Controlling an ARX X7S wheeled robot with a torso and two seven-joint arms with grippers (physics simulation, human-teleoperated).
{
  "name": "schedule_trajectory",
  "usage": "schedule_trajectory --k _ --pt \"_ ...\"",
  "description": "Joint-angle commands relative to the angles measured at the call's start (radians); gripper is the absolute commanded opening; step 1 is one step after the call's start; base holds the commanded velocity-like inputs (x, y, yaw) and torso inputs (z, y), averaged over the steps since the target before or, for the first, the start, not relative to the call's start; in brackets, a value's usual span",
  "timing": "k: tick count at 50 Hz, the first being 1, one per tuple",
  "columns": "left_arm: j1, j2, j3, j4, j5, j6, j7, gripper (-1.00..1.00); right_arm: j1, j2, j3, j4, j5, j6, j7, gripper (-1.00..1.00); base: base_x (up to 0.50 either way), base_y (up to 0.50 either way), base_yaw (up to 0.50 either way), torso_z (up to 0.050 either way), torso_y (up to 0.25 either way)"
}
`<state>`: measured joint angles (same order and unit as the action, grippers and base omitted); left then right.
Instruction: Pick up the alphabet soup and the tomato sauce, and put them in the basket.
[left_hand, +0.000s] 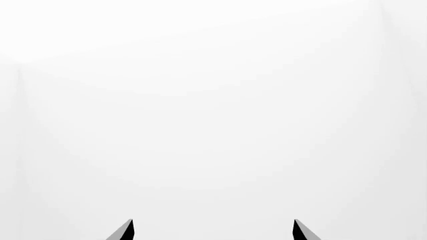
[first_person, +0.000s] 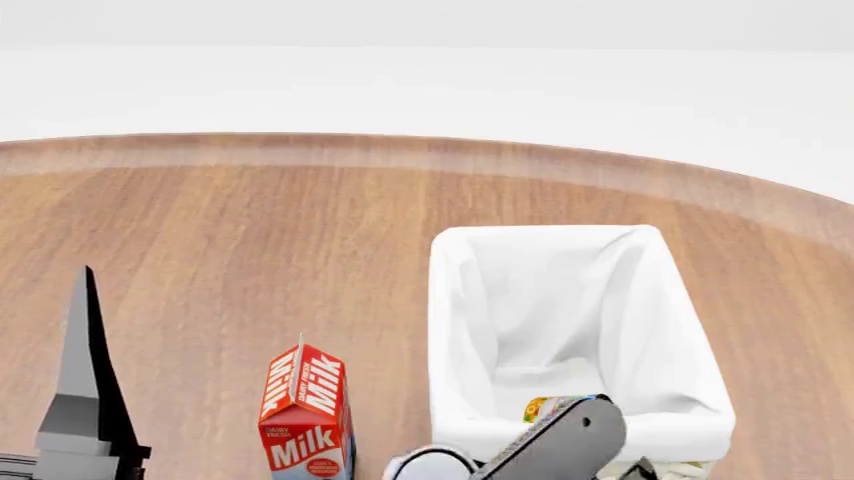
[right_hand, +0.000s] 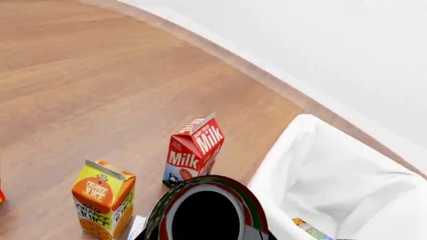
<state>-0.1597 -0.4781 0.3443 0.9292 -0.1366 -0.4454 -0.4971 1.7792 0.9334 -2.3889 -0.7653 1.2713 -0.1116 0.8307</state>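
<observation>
The tomato sauce (right_hand: 207, 212), a red-and-green can with a pale rim, fills the space right in front of my right wrist camera. It sits between the jaws, just outside the basket's near wall, and the fingers themselves are hidden. In the head view only its pale rim (first_person: 427, 463) shows beside my right arm (first_person: 561, 440). The basket (first_person: 461, 330) has a white liner. The alphabet soup (first_person: 539, 408) lies inside it, also showing in the right wrist view (right_hand: 308, 229). My left gripper (left_hand: 213, 230) is open and empty, raised at the left (first_person: 87, 340).
A red milk carton (first_person: 304, 420) stands left of the basket, also in the right wrist view (right_hand: 193, 152). An orange juice carton (right_hand: 103, 202) stands beside it. The round wooden table's far edge (first_person: 441, 155) curves behind.
</observation>
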Motion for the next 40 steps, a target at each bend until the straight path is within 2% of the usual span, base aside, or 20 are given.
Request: schedule_trajectory --k 1,3,4,11,21,28,30,40 --pt "-0.004 0.0 0.007 -0.002 0.002 -0.001 -0.003 1.0 0.171 0.106 0.06 -0.034 0.075 0.013 -0.056 -1.0 0.0 0.0 0.0 0.0 0.0" --pt "-0.002 -0.001 0.007 -0.004 0.001 0.002 -0.002 1.0 0.145 0.112 0.065 -0.018 0.052 -0.014 -0.052 -1.0 0.0 0.0 0.0 0.0 0.0" --pt "-0.003 -0.001 0.007 -0.002 0.0 -0.001 -0.003 1.0 0.194 0.125 0.079 -0.028 0.097 -0.001 -0.066 -1.0 0.0 0.0 0.0 0.0 0.0" --pt "-0.002 -0.003 0.006 0.0 -0.003 -0.002 -0.004 1.0 0.243 0.155 0.128 -0.001 0.158 -0.041 -0.078 -1.0 0.0 0.0 0.0 0.0 0.0" --pt "-0.013 -0.001 0.009 0.002 -0.005 -0.012 -0.005 1.0 0.206 0.143 0.16 0.073 0.168 -0.106 -0.079 -1.0 0.0 0.0 0.0 0.0 0.0" --pt "-0.01 -0.003 0.012 -0.009 -0.002 0.004 -0.005 1.0 0.122 0.049 0.182 0.241 0.219 -0.168 -0.108 -1.0 0.0 0.0 0.0 0.0 0.0" --pt "-0.008 -0.003 0.014 -0.016 -0.001 0.011 -0.005 1.0 0.149 0.025 0.195 0.286 0.288 -0.142 -0.135 -1.0 0.0 0.0 0.0 0.0 0.0" --pt "-0.007 -0.006 0.007 -0.008 -0.01 0.006 -0.008 1.0 0.073 -0.111 0.218 0.519 0.387 -0.146 -0.184 -1.0 0.0 0.0 0.0 0.0 0.001"
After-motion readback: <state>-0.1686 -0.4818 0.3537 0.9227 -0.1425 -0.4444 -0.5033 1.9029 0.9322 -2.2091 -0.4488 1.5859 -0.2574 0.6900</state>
